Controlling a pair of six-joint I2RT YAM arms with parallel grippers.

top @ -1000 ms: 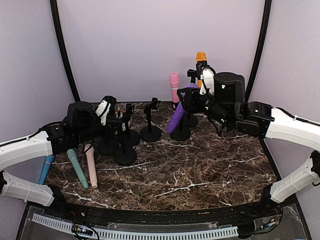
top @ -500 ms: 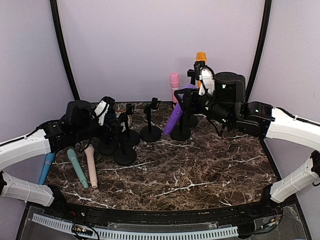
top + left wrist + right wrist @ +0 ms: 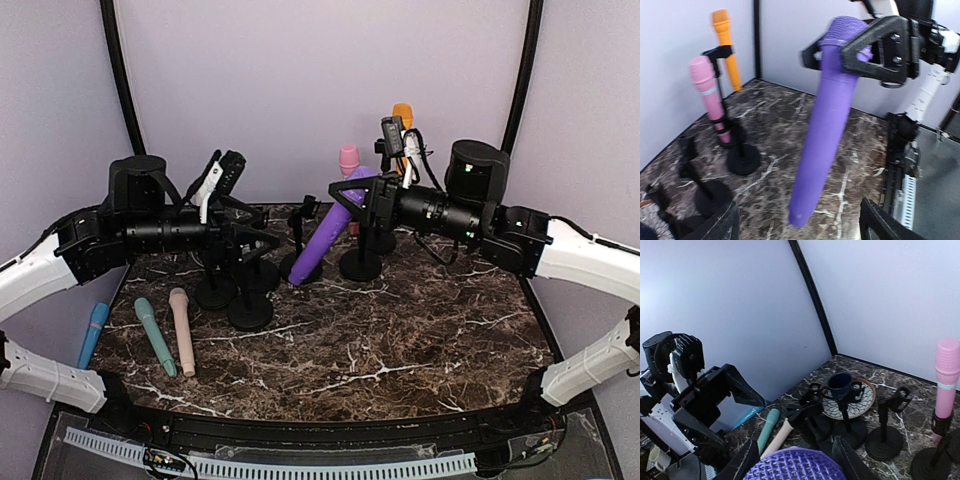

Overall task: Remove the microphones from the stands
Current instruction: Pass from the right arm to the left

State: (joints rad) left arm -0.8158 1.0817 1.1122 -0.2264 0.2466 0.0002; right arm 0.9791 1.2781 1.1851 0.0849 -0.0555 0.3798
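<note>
Marble-patterned table (image 3: 400,340), overhead view: the purple microphone (image 3: 325,232) hangs tilted over the far middle. Its head is clamped in the right gripper (image 3: 360,192) and its tail points down to the left, apparently clear of the empty stand (image 3: 360,262). The left gripper (image 3: 252,240) hovers to the left, holding nothing.

Left wrist view: the left fingers (image 3: 715,227) stand wide apart at the frame's lower corners. The purple body looks smooth, stiff and probably light. A pink microphone (image 3: 707,95) and an orange microphone (image 3: 725,47) sit in stands beyond.

Right wrist view: the purple grille fills the gap between the right fingers (image 3: 745,460).

Judgement: the hold near the head leaves a long free tail that may swing or slip, so mid-barrel is the safer place to take it.
</note>
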